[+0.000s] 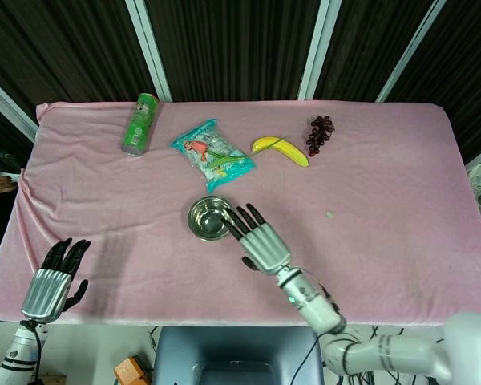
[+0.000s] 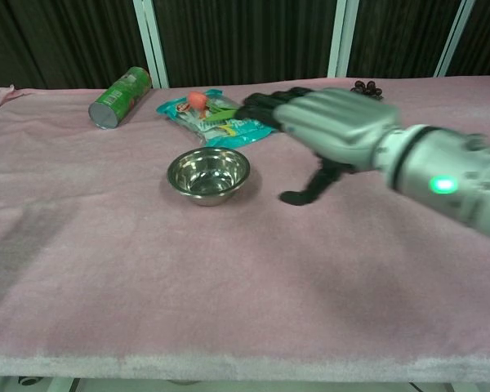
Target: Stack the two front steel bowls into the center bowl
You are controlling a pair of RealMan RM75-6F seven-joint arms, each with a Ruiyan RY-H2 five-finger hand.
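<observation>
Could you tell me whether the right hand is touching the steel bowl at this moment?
Apart. The chest view shows pink cloth between the right hand and the steel bowl; its fingers are spread and hold nothing.

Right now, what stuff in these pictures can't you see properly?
- Steel bowl: one bowl or several nested cannot be told in either view.
- Banana: hidden in the chest view behind the right hand.
- Grapes: partly hidden there by the same hand.
- Left hand: outside the chest view's frame.
- Small pale scrap: too small to name.
- Snack packet: print too small to read.
</observation>
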